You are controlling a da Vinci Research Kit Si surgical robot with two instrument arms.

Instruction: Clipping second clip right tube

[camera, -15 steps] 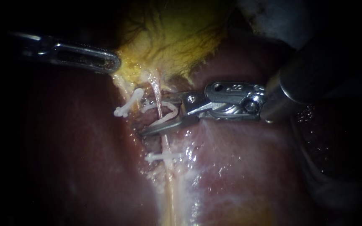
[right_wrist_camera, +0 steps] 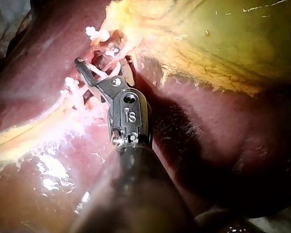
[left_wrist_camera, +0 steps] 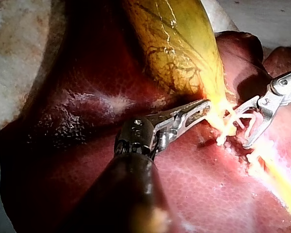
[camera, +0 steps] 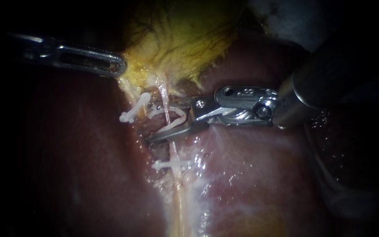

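No shift: right instrument [camera: 151, 123], clip [camera: 178, 115] astride tube [camera: 165, 94]

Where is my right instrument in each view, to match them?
Endoscope: right instrument enters from the right, jaws holding a clip astride the tube.
Left wrist: it lies ahead of the left instrument, past the gallbladder.
Right wrist: its own instrument, jaws at the tube.
Shared landmark: the yellow gallbladder.
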